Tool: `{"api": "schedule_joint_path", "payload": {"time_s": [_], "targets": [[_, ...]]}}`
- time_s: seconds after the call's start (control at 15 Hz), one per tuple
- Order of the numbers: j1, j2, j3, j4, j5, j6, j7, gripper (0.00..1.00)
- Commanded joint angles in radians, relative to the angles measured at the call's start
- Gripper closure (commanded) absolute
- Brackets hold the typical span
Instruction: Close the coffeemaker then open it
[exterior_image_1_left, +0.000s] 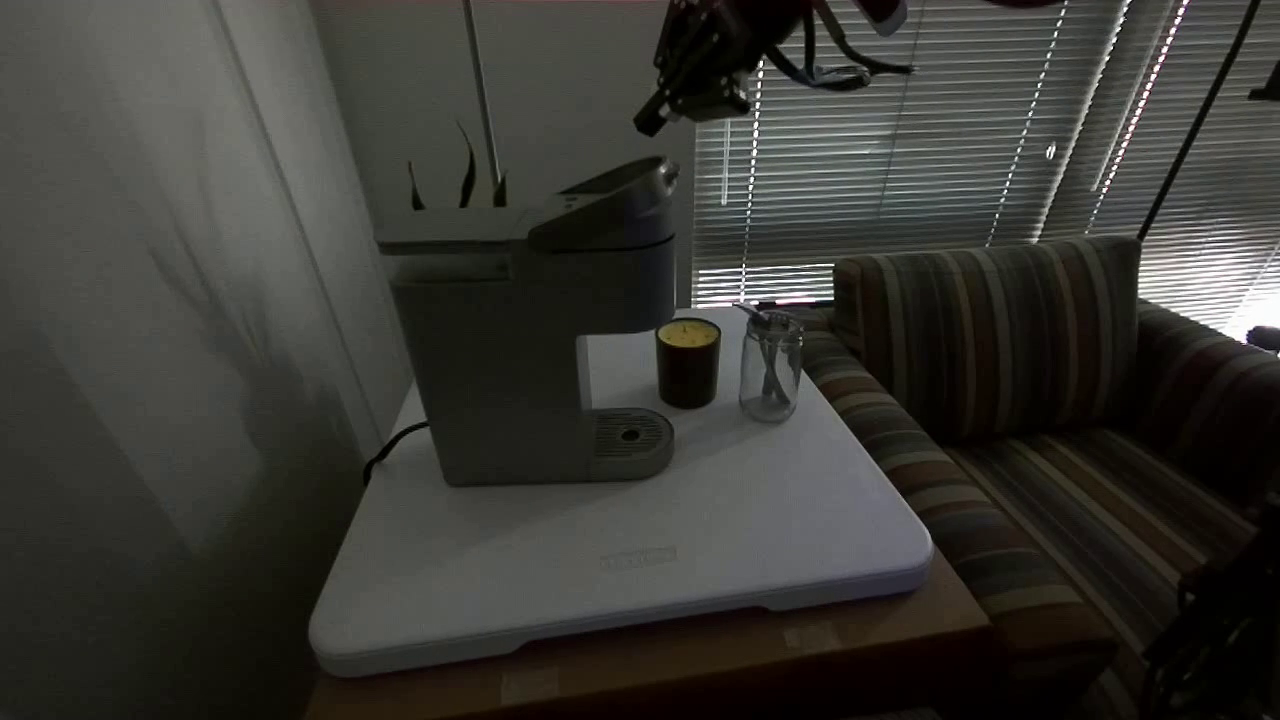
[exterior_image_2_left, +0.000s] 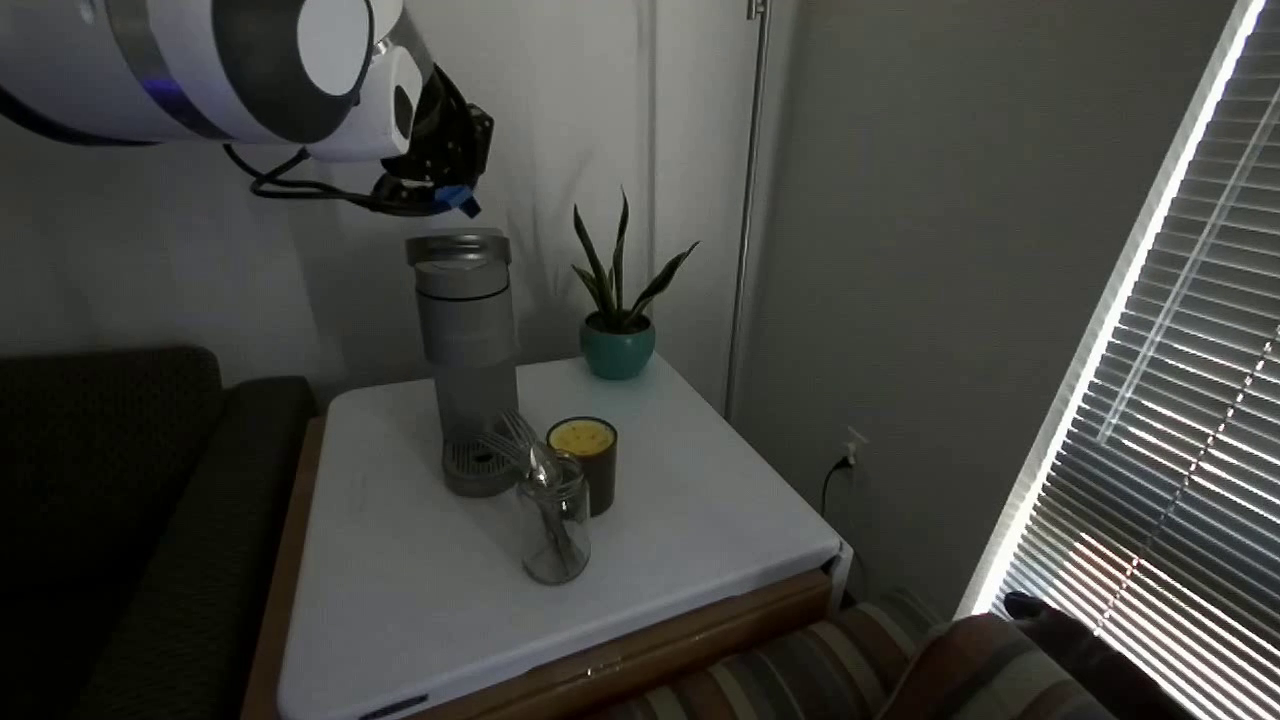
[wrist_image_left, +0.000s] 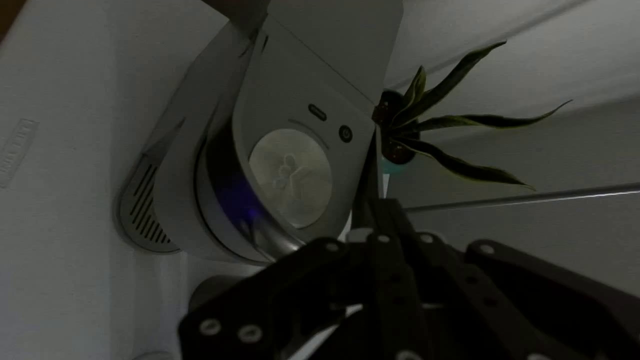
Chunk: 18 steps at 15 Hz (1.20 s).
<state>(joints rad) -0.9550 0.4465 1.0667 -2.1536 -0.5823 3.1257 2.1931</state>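
Blinds (exterior_image_1_left: 880, 170): we saw them hanging in both exterior views, light coming through at the edges.
Armchair (exterior_image_1_left: 985, 345): in an exterior view we found it striped, standing right beside the tabletop (exterior_image_1_left: 560, 540).
Tabletop: white with rounded corners, it lay on a brown base (exterior_image_1_left: 860, 640).
Robot arm (exterior_image_2_left: 200, 70): its white segments reached in from the upper left of an exterior view.
Coffeemaker (exterior_image_1_left: 510, 370): it stood upright on the tabletop, and we saw its lid (exterior_image_1_left: 615, 215) down on the brew head (exterior_image_1_left: 620, 290), above the drip base (exterior_image_1_left: 645, 455); its cord (exterior_image_1_left: 393, 445) trailed out behind.
Plant (exterior_image_2_left: 617, 290): set in a teal pot (exterior_image_2_left: 617, 352), it stood on the tabletop near the coffeemaker.
End effector (wrist_image_left: 385, 205): in the wrist view we saw its fingers (wrist_image_left: 378, 222) pressed together; in both exterior views it hovered above the front of the lid, near it but apart.
Jar (exterior_image_1_left: 752, 378): of clear glass, it held forks (exterior_image_2_left: 518, 435) and other cutlery (exterior_image_2_left: 545, 470), and we found it upright on the tabletop, just beside the cup (exterior_image_1_left: 688, 375).
Cup: dark, with a yellow filling, it stood near the drip base but apart from it.
Power button (wrist_image_left: 345, 133): in the wrist view we made it out on the coffeemaker's sloping top, near an oblong button (wrist_image_left: 317, 112).
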Motion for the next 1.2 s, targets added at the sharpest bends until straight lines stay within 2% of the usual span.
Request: {"api": "schedule_joint_path", "payload": {"time_s": [0.0,0.73,1.13], "targets": [[-0.048,-0.037,0.025,-0.045,0.008,-0.017,0.007,1.00],[-0.077,-0.029,0.038,-0.105,0.013,-0.005,0.044,1.00],[-0.072,-0.037,0.034,-0.119,0.009,-0.055,0.050,1.00]]}}
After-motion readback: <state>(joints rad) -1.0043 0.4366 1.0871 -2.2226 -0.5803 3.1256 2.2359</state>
